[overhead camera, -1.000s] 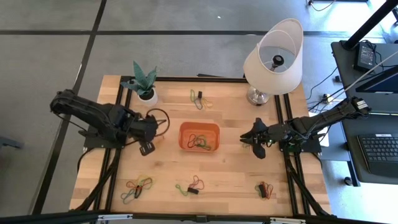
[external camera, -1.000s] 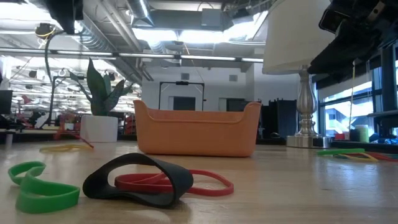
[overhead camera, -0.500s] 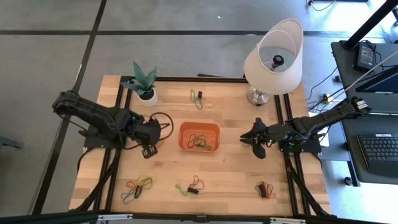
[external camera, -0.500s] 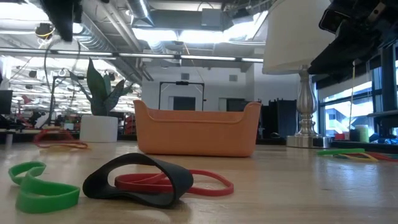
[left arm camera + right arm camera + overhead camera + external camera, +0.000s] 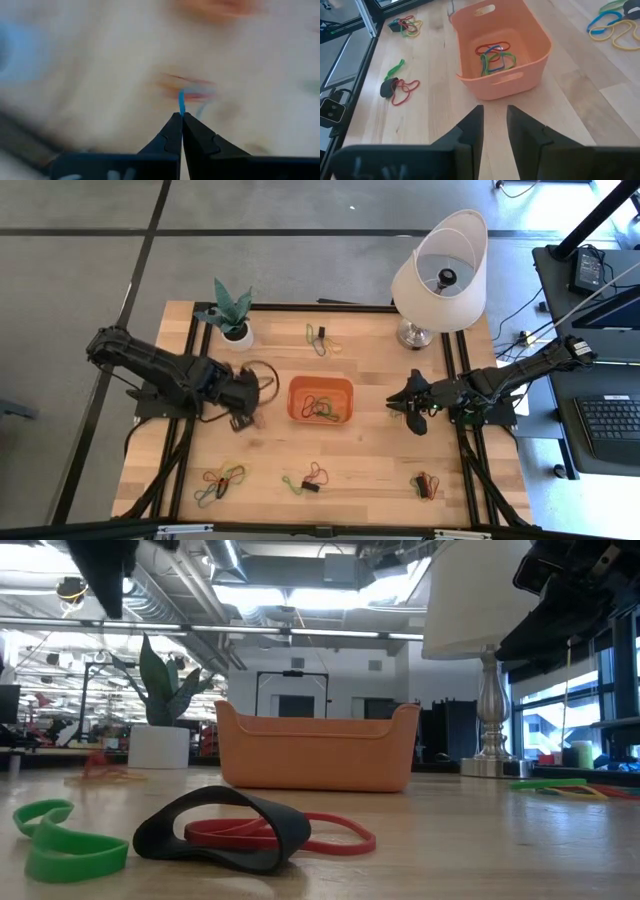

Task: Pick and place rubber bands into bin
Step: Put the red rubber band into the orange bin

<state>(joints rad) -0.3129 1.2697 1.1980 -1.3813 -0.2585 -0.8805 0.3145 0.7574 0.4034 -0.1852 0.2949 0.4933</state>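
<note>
The orange bin (image 5: 321,400) stands mid-table with several rubber bands (image 5: 495,55) in it. My left gripper (image 5: 247,420) is just left of the bin, pointing steeply down and shut on a thin blue rubber band (image 5: 181,102). Blurred red and orange bands (image 5: 187,89) lie on the wood beneath it. My right gripper (image 5: 494,120) waits open to the right of the bin, with nothing between its fingers. More bands lie loose near the front edge (image 5: 222,480), (image 5: 310,478), (image 5: 425,485) and at the far side (image 5: 318,338). My left gripper pinches a short blue strand of band (image 5: 181,106) between its two fingertips, only at their free ends. The fingers come from above, slanting down toward the table. The strand sticks out past the tips toward the wood; whether its other end touches the table I cannot tell.
A white plant pot (image 5: 235,330) stands at the far left and a lamp (image 5: 440,270) at the far right. A black cable loop (image 5: 262,375) hangs by the left gripper. Green (image 5: 65,840), black (image 5: 225,830) and red (image 5: 325,833) bands lie close to the low camera.
My left gripper has tipped further downward and crept a little toward the bin, staying shut. In the low view the bands on the table near the plant pot have shifted. The right arm has kept still.
</note>
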